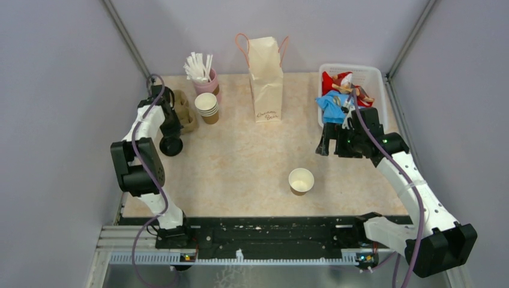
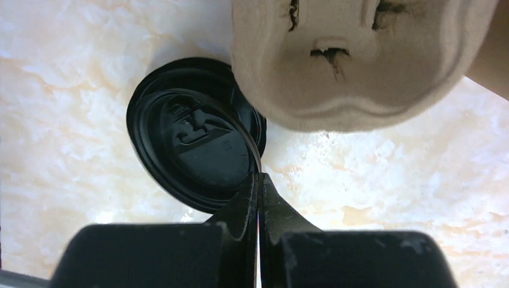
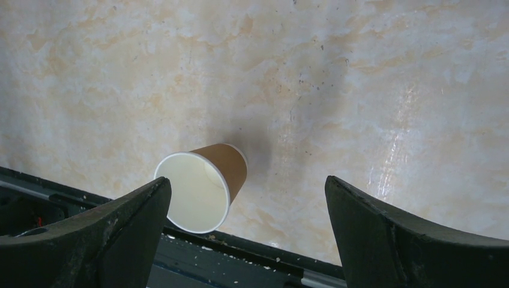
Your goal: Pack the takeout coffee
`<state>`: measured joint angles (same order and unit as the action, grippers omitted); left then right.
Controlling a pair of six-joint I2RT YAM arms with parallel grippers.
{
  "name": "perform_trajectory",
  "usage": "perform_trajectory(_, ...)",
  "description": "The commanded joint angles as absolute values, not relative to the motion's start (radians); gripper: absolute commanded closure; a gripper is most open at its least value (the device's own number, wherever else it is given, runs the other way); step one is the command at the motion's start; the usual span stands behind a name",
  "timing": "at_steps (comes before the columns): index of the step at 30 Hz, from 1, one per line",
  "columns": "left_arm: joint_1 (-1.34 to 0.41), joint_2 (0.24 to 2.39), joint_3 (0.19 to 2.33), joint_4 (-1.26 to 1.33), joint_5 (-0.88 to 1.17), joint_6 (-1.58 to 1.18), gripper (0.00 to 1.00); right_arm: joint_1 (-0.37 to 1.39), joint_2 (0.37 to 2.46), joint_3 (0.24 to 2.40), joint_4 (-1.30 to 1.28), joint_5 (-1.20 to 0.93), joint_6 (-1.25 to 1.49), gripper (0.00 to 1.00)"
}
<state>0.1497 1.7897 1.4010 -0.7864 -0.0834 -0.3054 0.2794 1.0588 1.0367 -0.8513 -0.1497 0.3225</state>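
Observation:
No cup with a lid on it is in view. One lidless brown paper cup (image 1: 301, 180) stands alone at the front middle of the table; it also shows in the right wrist view (image 3: 201, 186). My right gripper (image 1: 336, 147) (image 3: 247, 181) is open and empty, hanging above the table behind and to the right of that cup. My left gripper (image 1: 171, 137) (image 2: 259, 177) is shut on the thin rim of a black plastic lid (image 2: 192, 144) at the table's left edge (image 1: 171, 146). Another black lid seems to lie under it.
A moulded cardboard cup carrier (image 2: 354, 60) (image 1: 183, 111) lies just behind the lids. A stack of lidless cups (image 1: 207, 107), a pink cup of white straws (image 1: 201, 75), an upright paper bag (image 1: 266, 81) and a white basket (image 1: 375, 75) of cloth things stand along the back.

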Motion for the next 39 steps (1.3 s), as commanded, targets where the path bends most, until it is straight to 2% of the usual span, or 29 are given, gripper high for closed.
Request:
perform_trajectory(1,0.156,1.679,1.448,-0.855,-0.077,-0.333,1.0,0.29,1.053,1.074,-0.816,-0.142,0.31,0.01)
perform_trajectory(10,0.153,1.449,1.43,-0.869,0.262,-0.41,1.0,0.32,1.04,1.075,-0.82,-0.228,0.304,0.01)
perform_trajectory(14,0.147,1.374,1.371,-0.861,0.199,-0.373,1.0,0.322,1.04,1.08,-0.821,-0.28,0.32,0.01)
perform_trajectory(18,0.147,1.419,1.333,-0.846,0.083,-0.249,0.62,0.322,1.012,1.077,-0.831,-0.275,0.325,0.01)
perform_trajectory(21,0.146,1.503,1.355,-0.819,0.056,-0.21,0.52,0.323,0.999,1.086,-0.849,-0.263,0.317,0.01)
perform_trajectory(27,0.141,1.721,1.444,-0.827,0.009,-0.206,0.52,0.321,1.014,1.102,-0.866,-0.245,0.304,0.01)
perform_trajectory(31,0.137,1.78,1.452,-0.796,0.009,-0.197,0.53,0.322,1.037,1.111,-0.853,-0.244,0.304,0.01)
perform_trajectory(39,0.136,1.847,1.463,-0.78,-0.029,-0.213,0.66,0.322,1.086,1.13,-0.839,-0.24,0.297,0.01)
